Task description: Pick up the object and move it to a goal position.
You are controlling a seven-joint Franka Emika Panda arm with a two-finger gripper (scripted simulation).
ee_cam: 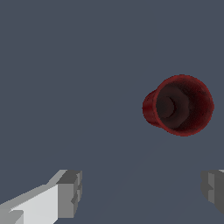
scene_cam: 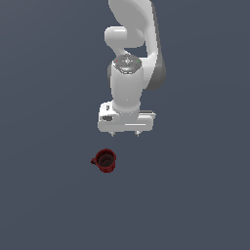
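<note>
The small dark red mug with a loop handle (scene_cam: 104,161) is sitting upright on the flat grey floor (scene_cam: 44,195), toward the exterior view's left of the white arm's two-fingered gripper (scene_cam: 125,133). The gripper is hanging above it, spread wide and holding nothing. I judge the task barely begun: reaching, grasping and carrying all remain.
</note>
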